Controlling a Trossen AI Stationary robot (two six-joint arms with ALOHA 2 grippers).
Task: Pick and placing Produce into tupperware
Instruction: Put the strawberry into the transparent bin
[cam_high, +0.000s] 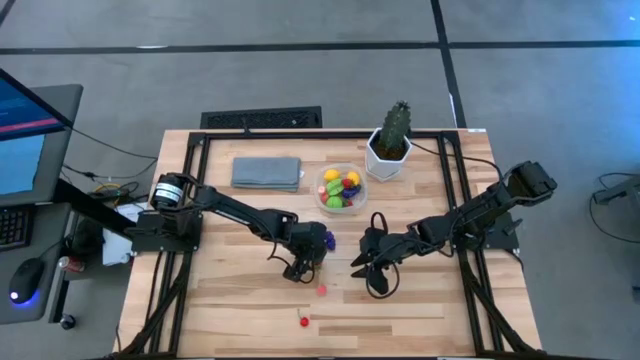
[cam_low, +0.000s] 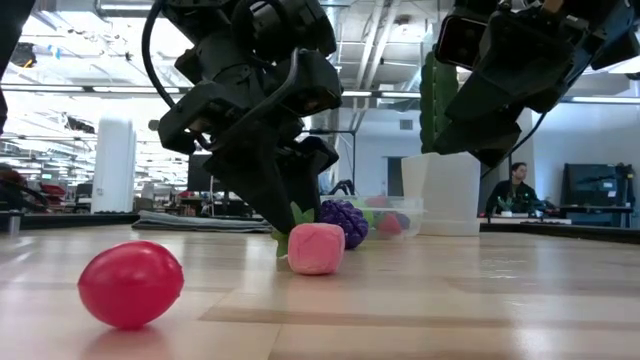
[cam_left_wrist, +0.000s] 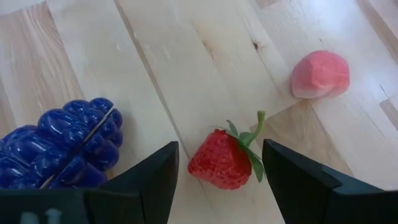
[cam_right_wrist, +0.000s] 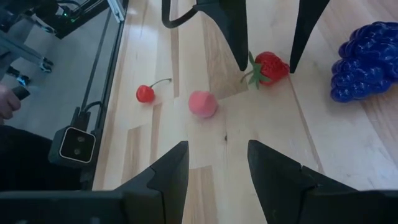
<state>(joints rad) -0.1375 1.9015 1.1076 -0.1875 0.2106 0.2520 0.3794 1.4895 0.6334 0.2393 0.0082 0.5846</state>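
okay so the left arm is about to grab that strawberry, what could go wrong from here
The left gripper stands open around the strawberry, with the grapes close beside one finger; closing could nudge them. The pink piece and cherry lie loose nearby and might roll if bumped. The right gripper hovers close, so the arms could clash.

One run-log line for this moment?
left gripper: open, fingers straddling strawberry | right gripper: open, empty | tupperware: partly filled

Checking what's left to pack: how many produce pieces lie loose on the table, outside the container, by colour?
Red: 2, the strawberry and the cherry
Pink: 1, the pink piece
Blue-purple: 1, the grapes
Total: 4
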